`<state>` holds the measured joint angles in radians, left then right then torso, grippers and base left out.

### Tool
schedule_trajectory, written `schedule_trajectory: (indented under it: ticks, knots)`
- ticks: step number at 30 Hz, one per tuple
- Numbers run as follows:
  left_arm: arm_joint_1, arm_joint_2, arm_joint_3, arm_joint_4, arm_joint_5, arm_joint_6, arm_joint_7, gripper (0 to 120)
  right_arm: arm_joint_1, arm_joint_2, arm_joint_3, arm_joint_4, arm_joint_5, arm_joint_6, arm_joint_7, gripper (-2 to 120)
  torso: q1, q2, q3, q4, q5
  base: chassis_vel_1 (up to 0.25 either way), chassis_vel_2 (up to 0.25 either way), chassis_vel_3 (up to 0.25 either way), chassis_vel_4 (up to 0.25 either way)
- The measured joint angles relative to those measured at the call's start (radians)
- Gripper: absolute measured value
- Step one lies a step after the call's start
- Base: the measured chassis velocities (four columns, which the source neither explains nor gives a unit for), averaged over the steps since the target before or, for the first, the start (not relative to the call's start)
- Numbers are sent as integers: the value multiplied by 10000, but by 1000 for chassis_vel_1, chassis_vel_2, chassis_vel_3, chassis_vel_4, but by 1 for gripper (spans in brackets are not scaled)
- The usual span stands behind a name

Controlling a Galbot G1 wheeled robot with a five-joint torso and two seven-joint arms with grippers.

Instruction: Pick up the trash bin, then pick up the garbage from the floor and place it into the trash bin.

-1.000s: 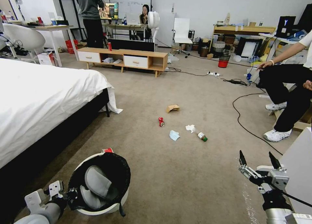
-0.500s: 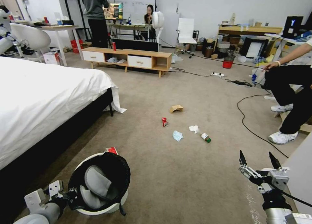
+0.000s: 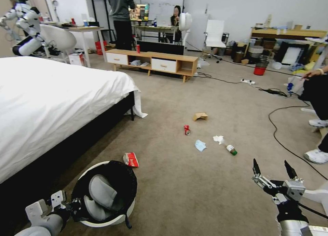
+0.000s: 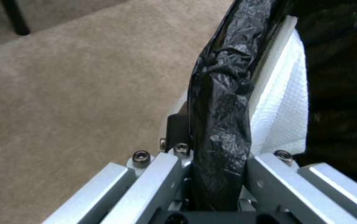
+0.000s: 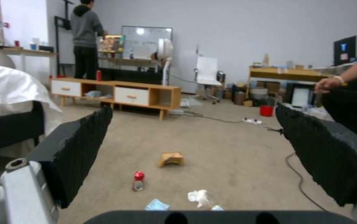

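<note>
The whole head view has slid since a second ago, so the robot has turned or driven; the litter itself has not moved on the carpet. What that turn has brought out is the red-white wrapper [image 3: 131, 159], earlier half hidden behind the bin, now lying clear on the floor just beyond the rim.

The left gripper [image 3: 73, 206] has its jaws clamped on the black-lined rim of the trash bin [image 3: 102, 222], so the first part of the task looks done.

Ahead and between the two grippers lie the crushed can [image 3: 187, 129], the paper bag [image 3: 200, 116], the face mask [image 3: 200, 145], the tissue [image 3: 218, 139] and what seems a small bottle [image 3: 231, 149].

The right gripper [image 3: 275, 174] hangs with jaws spread wide and empty, well short of the litter.
</note>
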<state>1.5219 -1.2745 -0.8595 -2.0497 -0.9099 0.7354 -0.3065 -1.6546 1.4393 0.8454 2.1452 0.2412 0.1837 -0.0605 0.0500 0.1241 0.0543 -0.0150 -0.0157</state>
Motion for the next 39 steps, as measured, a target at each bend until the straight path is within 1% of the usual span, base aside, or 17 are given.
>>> schedule_trajectory:
  ticks: [10,19,22,24,29,39]
  knots:
    - [27,27,-34,-51,0,0,4,1,-3,-8,1,47,21,-2,22,100,0,0,0,-2,1,53,58,51,55]
    - [43,-2,-29,-59,67,0,7,1,-33,-24,22,71,28,-20,26,100,0,0,0,3,0,58,63,63,59]
    - [45,-3,-27,-56,78,0,16,1,-34,-25,32,71,28,-25,25,100,0,0,0,2,0,0,0,0,0]
    - [40,-3,-24,-41,105,0,20,1,-36,-23,40,71,30,-30,17,100,0,0,0,-5,0,0,0,0,0]
    - [39,-5,-24,-13,199,0,43,1,-30,-12,71,32,33,-30,-72,100,0,-1,0,-1,0,0,0,0,0]
    - [13,-20,-20,50,265,0,92,1,-4,15,133,-92,24,-31,-156,100,0,0,0,-1,0,0,0,0,0]
